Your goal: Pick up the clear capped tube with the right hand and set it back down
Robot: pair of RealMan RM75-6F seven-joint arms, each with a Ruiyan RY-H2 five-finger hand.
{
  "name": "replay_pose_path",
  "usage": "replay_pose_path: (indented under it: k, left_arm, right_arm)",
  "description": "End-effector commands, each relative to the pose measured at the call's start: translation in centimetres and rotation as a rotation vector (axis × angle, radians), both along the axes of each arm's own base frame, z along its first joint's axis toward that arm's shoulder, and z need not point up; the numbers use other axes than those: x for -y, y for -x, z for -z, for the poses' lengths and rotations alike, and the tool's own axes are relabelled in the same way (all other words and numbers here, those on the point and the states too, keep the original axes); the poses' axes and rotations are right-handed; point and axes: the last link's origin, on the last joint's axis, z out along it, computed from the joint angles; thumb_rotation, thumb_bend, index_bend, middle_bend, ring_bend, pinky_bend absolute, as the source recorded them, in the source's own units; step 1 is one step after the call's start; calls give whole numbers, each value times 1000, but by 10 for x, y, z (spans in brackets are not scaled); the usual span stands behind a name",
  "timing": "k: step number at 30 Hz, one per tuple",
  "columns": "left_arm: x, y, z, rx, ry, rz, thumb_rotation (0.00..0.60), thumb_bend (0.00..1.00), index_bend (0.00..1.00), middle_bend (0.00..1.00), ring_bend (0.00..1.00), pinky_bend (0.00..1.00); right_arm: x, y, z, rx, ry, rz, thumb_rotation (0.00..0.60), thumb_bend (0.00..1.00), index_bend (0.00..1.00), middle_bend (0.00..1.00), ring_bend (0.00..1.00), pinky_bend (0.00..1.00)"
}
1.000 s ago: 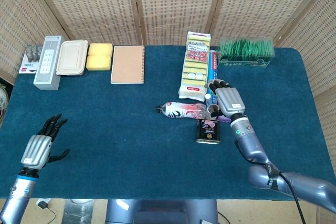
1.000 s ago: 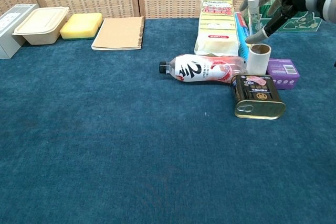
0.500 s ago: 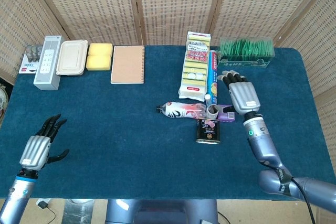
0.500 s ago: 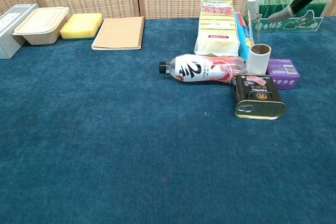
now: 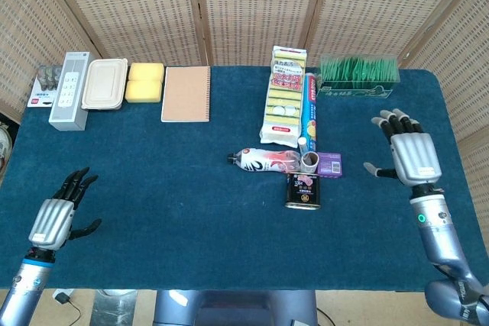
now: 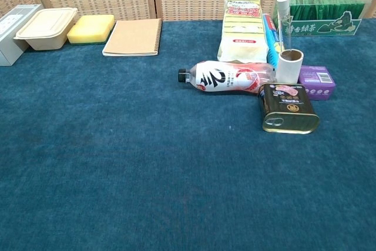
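The right robot hand (image 5: 411, 156) is held released, fingers spread, well apart from the clear capped tube (image 6: 284, 23), which is stood upright in the cardboard roll (image 6: 289, 66). The left robot hand (image 5: 58, 215) is likewise released.

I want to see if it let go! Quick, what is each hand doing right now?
Left hand: open, holding nothing.
Right hand: open, holding nothing, well away from the tube, which stands upright.

One bottle (image 6: 230, 77); one tin (image 6: 288, 107); one notebook (image 6: 134, 29); one sponge (image 6: 91, 29); two hands, left hand (image 5: 55, 219) and right hand (image 5: 411, 156).
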Motion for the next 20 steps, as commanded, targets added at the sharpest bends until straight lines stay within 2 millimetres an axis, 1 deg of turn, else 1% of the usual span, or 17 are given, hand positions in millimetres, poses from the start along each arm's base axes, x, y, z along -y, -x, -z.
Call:
replay_pose_path:
  k: [1, 3, 5, 9, 12, 16, 20]
  left_arm:
    - [1, -1, 0, -1, 2, 5, 600, 198, 96, 36, 30, 314]
    - [2, -1, 0, -1, 4, 8, 599, 198, 96, 36, 30, 314]
    - [2, -1, 0, -1, 6, 8, 599, 198, 96, 36, 30, 314]
    - [2, -1, 0, -2, 7, 6, 600, 196, 96, 36, 30, 314]
    - [3, -1, -1, 1, 4, 9, 599, 197, 96, 36, 30, 314]
    - [4, -1, -2, 1, 4, 11, 599, 197, 96, 37, 30, 314]
    - [5, -1, -4, -4, 4, 6, 600, 197, 96, 36, 30, 314]
  right_arm:
    - [-25, 22, -12, -19, 7, 15, 480, 207, 210, 175, 132, 205]
    - [-40, 30, -15, -8, -5, 18, 481, 206, 210, 178, 132, 205]
    - [-51, 35, -17, 0, -13, 20, 481, 206, 210, 181, 134, 205]
    - [-69, 41, -16, 34, -29, 14, 479, 206, 210, 186, 137, 205]
    - [-85, 43, -10, 57, -52, 9, 477, 207, 212, 189, 138, 205]
    - [-101, 50, -2, 50, -58, 7, 478, 207, 222, 195, 144, 205]
    - [-117, 65, 11, 35, -41, 19, 483, 207, 231, 198, 148, 205]
